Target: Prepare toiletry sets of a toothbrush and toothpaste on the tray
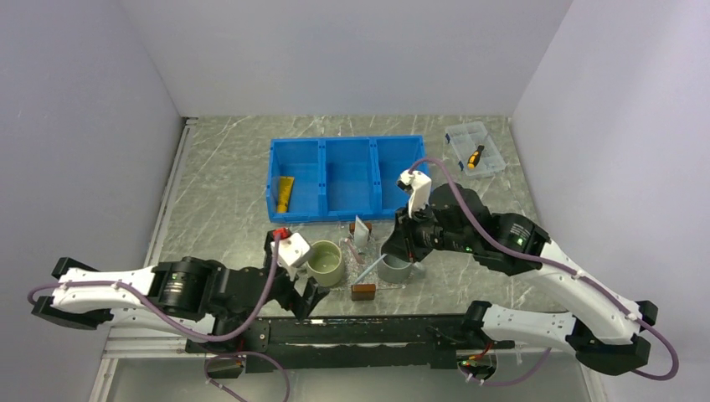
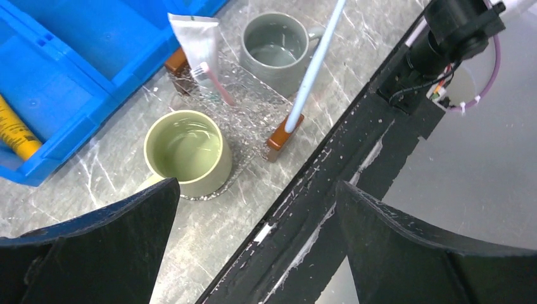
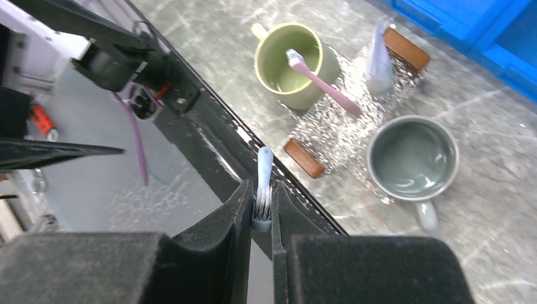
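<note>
Right fingers (image 3: 244,212) clenched on the toothbrush (image 2: 310,69); shaft slants down to the near handle (image 2: 282,138) of the tray (image 2: 253,117). Left fingers (image 2: 126,221) released, empty, farther off

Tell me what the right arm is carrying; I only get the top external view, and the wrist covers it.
Observer: In the right wrist view the right fingers are shut on the toothbrush, pinching it at its bristle end.
Operator: Where is its other end?
Observer: The left wrist view shows its lower tip against the brown block handle at the near end of the tray.
Operator: And the other arm?
Observer: The left wrist view shows the left fingers spread wide with nothing between them.
</note>
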`<state>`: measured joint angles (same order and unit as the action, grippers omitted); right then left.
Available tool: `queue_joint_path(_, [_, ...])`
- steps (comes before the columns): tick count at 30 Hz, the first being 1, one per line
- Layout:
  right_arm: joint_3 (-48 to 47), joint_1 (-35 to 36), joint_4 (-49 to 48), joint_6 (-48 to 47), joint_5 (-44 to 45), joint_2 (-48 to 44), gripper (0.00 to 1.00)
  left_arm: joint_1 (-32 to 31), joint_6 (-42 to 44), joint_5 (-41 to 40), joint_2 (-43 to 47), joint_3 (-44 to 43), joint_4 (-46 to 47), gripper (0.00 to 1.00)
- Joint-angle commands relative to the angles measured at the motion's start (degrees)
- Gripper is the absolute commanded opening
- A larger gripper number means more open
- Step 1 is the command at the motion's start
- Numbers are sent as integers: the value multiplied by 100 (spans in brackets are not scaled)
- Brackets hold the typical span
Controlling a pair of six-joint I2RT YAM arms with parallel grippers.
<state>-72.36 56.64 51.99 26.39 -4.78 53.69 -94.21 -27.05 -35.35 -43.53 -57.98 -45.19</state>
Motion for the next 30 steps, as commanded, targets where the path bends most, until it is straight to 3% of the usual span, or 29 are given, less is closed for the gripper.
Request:
queue_joint_path(1, [-350,-22,519,-450,465,280,0,-40,-239,-588,321,152,-94,99])
queue_joint_path(13, [-252,-4,128,-700,953,868,0,-42,-277,-849,1169,673,-167,100])
queue_joint_path(30, [151,89,-414,-717,865,1286,0,-38,-477,-982,1407,1114,-251,99])
